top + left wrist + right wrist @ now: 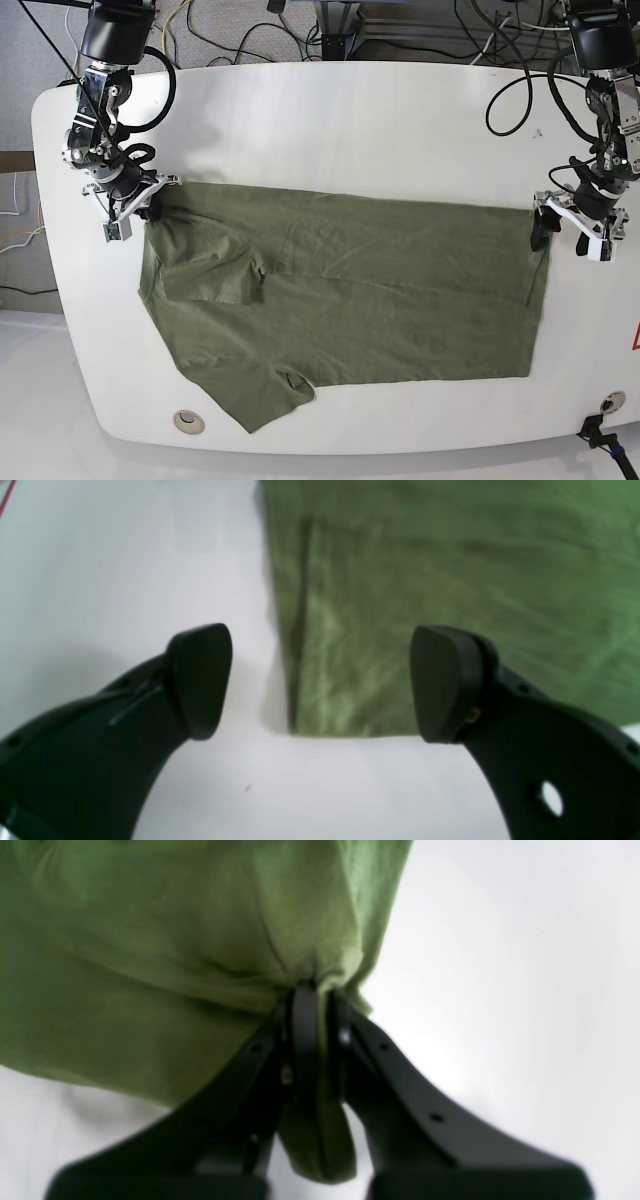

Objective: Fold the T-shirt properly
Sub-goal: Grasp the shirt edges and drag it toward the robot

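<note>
The olive-green T-shirt (350,290) lies spread across the white table (350,120), with one sleeve folded in over the body at the left. My right gripper (150,205) is at the shirt's far left corner. In the right wrist view that gripper (312,995) is shut on a bunched fold of the T-shirt (150,940), and the cloth puckers toward the jaws. My left gripper (562,225) hangs over the far right corner. Up close it (322,685) stands open, its two black pads either side of the corner edge of the T-shirt (450,555), with nothing gripped.
Cables (400,40) run along the back beyond the table. A round grommet (187,421) sits near the front left edge. A red mark (634,338) shows at the right border. White tabletop surrounds the shirt on all sides.
</note>
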`<state>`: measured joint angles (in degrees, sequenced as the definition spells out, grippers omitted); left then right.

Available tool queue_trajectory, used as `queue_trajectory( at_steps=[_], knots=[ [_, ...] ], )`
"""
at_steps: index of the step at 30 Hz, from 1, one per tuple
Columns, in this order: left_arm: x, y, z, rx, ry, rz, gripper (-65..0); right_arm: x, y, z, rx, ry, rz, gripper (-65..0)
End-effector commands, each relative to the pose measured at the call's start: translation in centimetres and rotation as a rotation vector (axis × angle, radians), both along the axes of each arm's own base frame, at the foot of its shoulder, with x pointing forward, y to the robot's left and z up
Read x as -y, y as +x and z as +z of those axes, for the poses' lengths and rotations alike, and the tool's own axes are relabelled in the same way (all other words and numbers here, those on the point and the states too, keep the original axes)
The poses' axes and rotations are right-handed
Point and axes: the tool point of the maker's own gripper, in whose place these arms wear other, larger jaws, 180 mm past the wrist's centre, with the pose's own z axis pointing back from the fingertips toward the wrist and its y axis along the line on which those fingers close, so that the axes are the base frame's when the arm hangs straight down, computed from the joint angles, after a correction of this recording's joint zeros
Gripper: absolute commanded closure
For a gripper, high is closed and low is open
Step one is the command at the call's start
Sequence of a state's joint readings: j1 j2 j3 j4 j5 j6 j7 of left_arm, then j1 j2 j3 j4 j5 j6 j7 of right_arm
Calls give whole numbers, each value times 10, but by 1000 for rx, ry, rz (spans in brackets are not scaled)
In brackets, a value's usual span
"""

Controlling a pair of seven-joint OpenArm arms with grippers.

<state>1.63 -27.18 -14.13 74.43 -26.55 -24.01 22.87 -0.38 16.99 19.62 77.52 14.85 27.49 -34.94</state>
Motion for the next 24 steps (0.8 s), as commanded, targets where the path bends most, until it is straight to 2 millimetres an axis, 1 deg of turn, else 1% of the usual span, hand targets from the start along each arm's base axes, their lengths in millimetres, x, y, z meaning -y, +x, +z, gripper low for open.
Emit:
queue_trajectory(
  at_steps=[1, 3, 6, 10, 12, 13, 14, 16, 18, 21, 23, 24],
  knots=[
    [-7, 11, 11, 32, 5, 6, -533, 6, 3, 6, 4, -20, 6, 0],
    [-9, 12, -1, 1, -10, 15, -533, 6, 3, 6, 4, -21, 6, 0],
    [-10, 16, -10, -22, -23, 25, -533, 6, 3, 6, 4, -20, 6, 0],
    [-8, 16, -31, -81, -38, 26, -533, 6, 3, 6, 4, -20, 6, 0],
    [-9, 14, -36, -95, -45, 33, -532, 6, 3, 6, 4, -20, 6, 0],
    [-4, 14, -39, -98, -58, 32, -524, 6, 3, 6, 5, -19, 5, 0],
    [-1, 14, -41, -98, -64, 31, -499, 6, 3, 6, 5, -19, 5, 0],
    [0, 13, -43, -103, -69, 34, -409, 6, 3, 6, 5, -19, 5, 0],
    [-2, 11, -47, -115, -73, 40, -290, 5, 3, 7, 6, -19, 6, 0],
    [-2, 8, -51, -125, -75, 43, -94, 5, 3, 7, 6, -19, 6, 0],
    [-1, 8, -50, -123, -74, 39, -5, 5, 3, 7, 6, -19, 6, 0],
    [-1, 7, -51, -126, -74, 39, 0, 5, 3, 6, 5, -19, 6, 0]
  ],
)
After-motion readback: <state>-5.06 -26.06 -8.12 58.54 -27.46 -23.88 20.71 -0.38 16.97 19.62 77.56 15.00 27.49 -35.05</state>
